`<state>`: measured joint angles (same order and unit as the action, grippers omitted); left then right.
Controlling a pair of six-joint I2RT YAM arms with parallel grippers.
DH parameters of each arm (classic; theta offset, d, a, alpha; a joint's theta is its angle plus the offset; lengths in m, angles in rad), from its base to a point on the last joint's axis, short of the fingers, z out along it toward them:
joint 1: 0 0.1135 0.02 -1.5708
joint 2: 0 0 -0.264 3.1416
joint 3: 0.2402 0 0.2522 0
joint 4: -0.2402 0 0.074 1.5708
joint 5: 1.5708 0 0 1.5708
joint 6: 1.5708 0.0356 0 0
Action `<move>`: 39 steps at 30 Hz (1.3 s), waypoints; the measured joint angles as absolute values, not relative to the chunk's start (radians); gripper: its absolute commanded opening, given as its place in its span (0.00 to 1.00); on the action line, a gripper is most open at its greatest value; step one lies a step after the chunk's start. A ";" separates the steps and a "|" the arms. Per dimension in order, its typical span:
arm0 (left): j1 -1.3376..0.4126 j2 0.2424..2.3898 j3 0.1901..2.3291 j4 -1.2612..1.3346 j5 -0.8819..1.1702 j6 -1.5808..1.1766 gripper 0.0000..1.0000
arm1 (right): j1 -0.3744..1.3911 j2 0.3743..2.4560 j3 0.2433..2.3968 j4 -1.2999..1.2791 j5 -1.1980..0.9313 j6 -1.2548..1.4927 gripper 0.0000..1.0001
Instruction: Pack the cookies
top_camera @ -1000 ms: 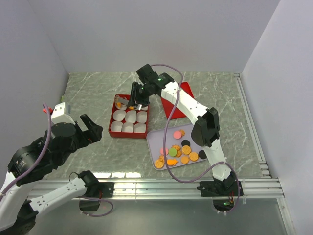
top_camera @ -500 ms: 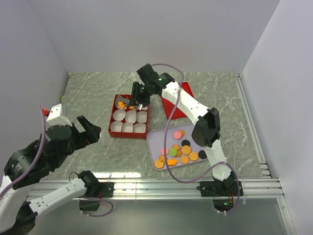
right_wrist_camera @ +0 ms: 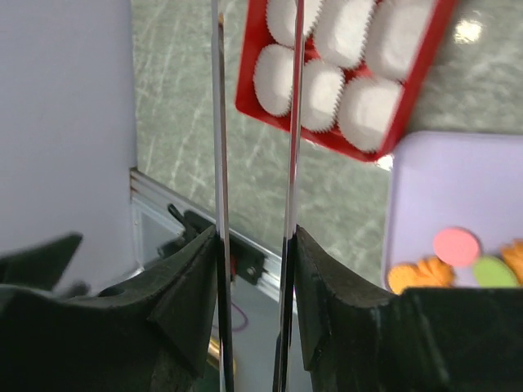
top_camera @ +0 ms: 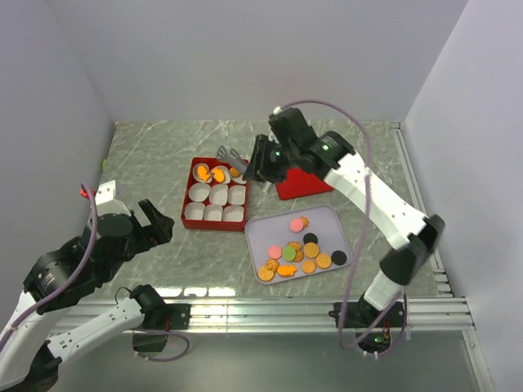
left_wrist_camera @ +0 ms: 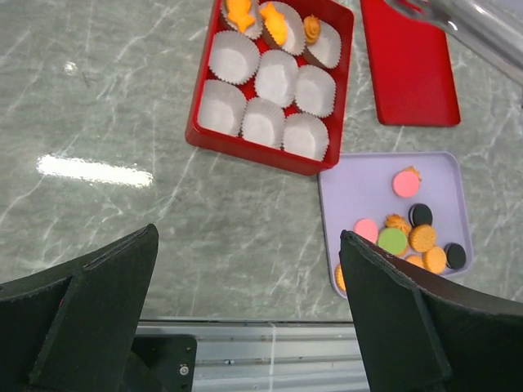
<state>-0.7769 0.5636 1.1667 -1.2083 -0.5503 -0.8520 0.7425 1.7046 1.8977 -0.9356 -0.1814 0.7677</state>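
— Looking at the cookies, do they point any way?
— Mostly not. Apart from a few long, fish-shaped ones, they are round and lie flat, so there is no long axis. Most are orange, some pink or black, one green.
— Where are they from the right claw?
— Most lie on the lilac tray, on its near side, apart from it. Three orange ones sit in paper cups of the red box, to the claw's left, beside the tips of the tongs.
— And the claws?
— The right one is clamped on the tongs. The left claw gapes wide, holding nothing.
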 measured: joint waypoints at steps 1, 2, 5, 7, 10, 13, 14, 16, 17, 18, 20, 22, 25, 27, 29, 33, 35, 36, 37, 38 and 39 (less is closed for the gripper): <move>-0.777 0.571 1.167 -1.208 -0.559 -0.852 0.99 | 0.744 1.666 1.855 -0.930 -0.176 0.765 0.45; -0.777 0.579 1.170 -1.206 -0.577 -0.854 0.99 | 0.745 1.629 1.813 -0.928 -0.171 0.763 0.45; -0.777 0.620 1.203 -1.208 -0.655 -0.856 0.99 | 0.746 1.576 1.743 -0.929 -0.163 0.745 0.44; -0.777 0.643 1.225 -1.205 -0.728 -0.855 0.99 | 0.746 1.573 1.723 -0.926 -0.159 0.721 0.44; -0.777 0.640 1.232 -1.192 -0.823 -0.851 0.99 | 0.746 1.573 1.692 -0.924 -0.151 0.678 0.43; -0.777 0.596 1.224 -1.173 -0.884 -0.841 1.00 | 0.746 1.569 1.674 -0.936 -0.133 0.646 0.43; -0.777 0.574 1.219 -1.167 -0.895 -0.836 0.99 | 0.746 1.562 1.665 -0.940 -0.124 0.641 0.44; -0.777 0.520 1.201 -1.159 -0.916 -0.830 0.99 | 0.746 1.531 1.636 -0.952 -0.108 0.638 0.44; -0.777 0.500 1.191 -1.155 -0.920 -0.829 0.99 | 0.746 1.507 1.617 -0.959 -0.098 0.639 0.44; -0.777 0.474 1.174 -1.148 -0.927 -0.828 0.99 | 0.746 1.477 1.594 -0.968 -0.087 0.646 0.44; -0.777 0.426 1.134 -1.137 -0.933 -0.816 0.99 | 0.746 1.419 1.565 -1.004 -0.067 0.665 0.44; -0.777 0.390 1.100 -1.116 -0.929 -0.787 0.99 | 0.746 1.348 1.533 -1.042 -0.043 0.698 0.44; -0.777 0.348 1.060 -1.058 -0.926 -0.733 1.00 | 0.746 1.237 1.481 -1.087 -0.012 0.749 0.45; -0.777 0.334 1.044 -1.023 -0.920 -0.696 0.99 | 0.746 1.174 1.448 -1.123 -0.002 0.779 0.45; -0.777 0.334 1.039 -0.995 -0.913 -0.670 0.99 | 0.746 1.134 1.420 -1.155 0.002 0.801 0.45; -0.777 0.344 1.029 -0.957 -0.908 -0.641 0.99 | 0.746 1.093 1.355 -1.185 0.017 0.817 0.45; -0.777 0.361 1.021 -0.944 -0.909 -0.638 0.99 | 0.746 1.091 1.340 -1.203 0.031 0.817 0.45; -0.777 0.372 1.019 -0.941 -0.910 -0.638 0.99 | 0.746 1.091 1.333 -1.209 0.044 0.817 0.45; -0.777 0.385 1.016 -0.937 -0.909 -0.636 0.99 | 0.746 1.091 1.329 -1.219 0.058 0.815 0.45; -0.777 0.398 1.013 -0.931 -0.909 -0.634 1.00 | 0.746 1.091 1.325 -1.228 0.070 0.814 0.45; -0.778 0.411 1.007 -0.921 -0.906 -0.626 0.99 | 0.746 1.090 1.320 -1.236 0.078 0.814 0.45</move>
<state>-0.7780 0.4110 1.0073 -0.9207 -0.9062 -0.6262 0.7464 1.0904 1.3205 -1.2358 0.0780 0.8139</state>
